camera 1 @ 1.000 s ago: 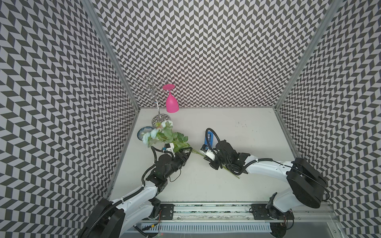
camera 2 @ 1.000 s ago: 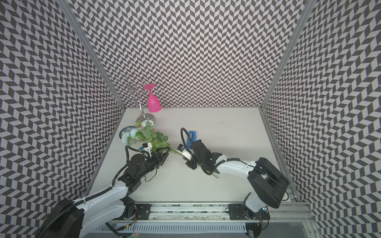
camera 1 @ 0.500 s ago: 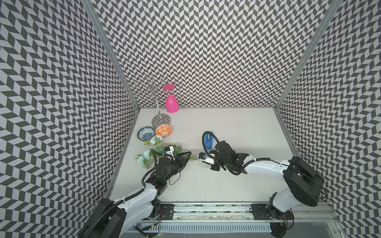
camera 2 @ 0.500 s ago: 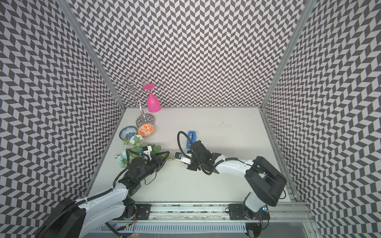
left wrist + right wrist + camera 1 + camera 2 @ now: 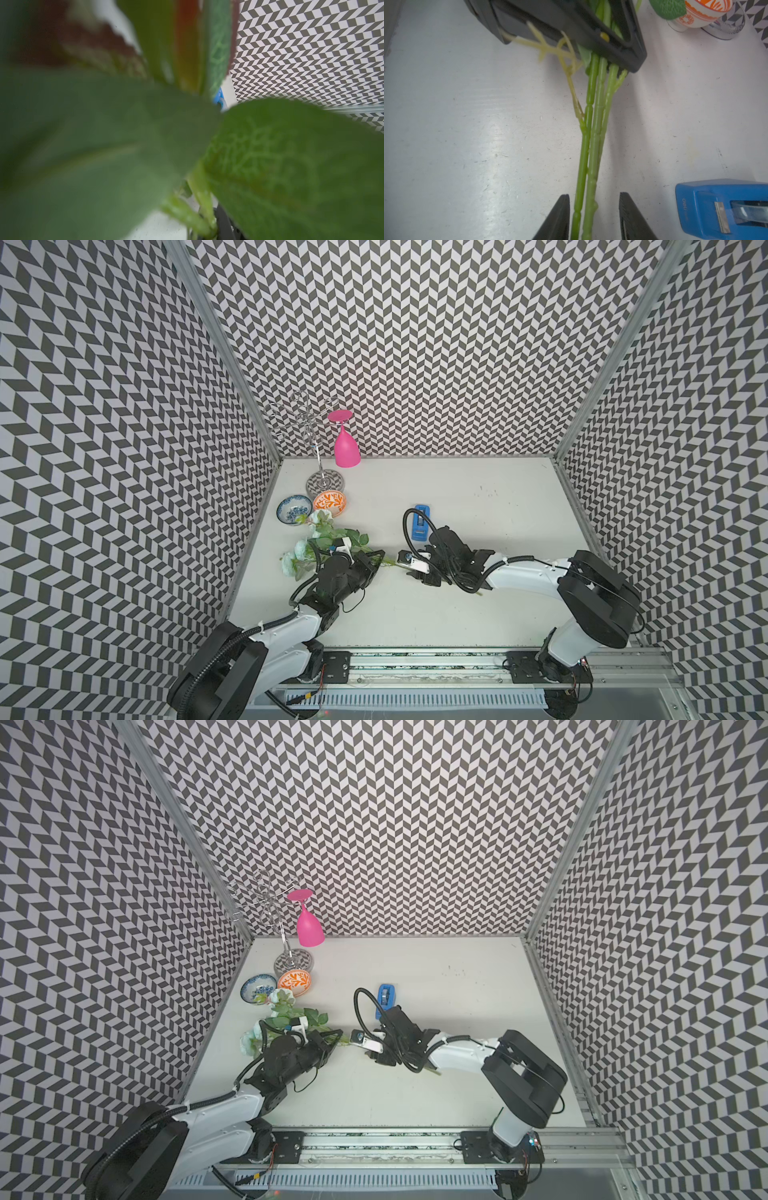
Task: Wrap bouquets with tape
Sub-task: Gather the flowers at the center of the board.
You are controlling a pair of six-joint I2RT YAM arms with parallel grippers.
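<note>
The bouquet (image 5: 320, 545) is held above the table at the left, pale aqua blooms toward the left wall and green stems (image 5: 593, 124) running right. My left gripper (image 5: 374, 566) is shut on the stems just below the leaves; in the right wrist view its black jaws (image 5: 602, 47) clamp them. Leaves fill the left wrist view, with stems (image 5: 199, 207) beside one black finger (image 5: 223, 224). My right gripper (image 5: 593, 197) stands open, its fingers on either side of the stems without touching them. The blue tape (image 5: 420, 522) dispenser sits behind the right gripper (image 5: 361, 1042), also close by in the right wrist view (image 5: 720, 207).
An orange-patterned bowl (image 5: 329, 502) and a blue-patterned bowl (image 5: 294, 509) sit just behind the blooms. A metal rack (image 5: 326, 481) with a pink goblet (image 5: 345, 443) hanging upside down stands in the back left corner. Patterned walls close three sides.
The bouquet has swung down and toward the front left, uncovering the bowls. My left gripper has closed on the stems. My right gripper has opened off them.
</note>
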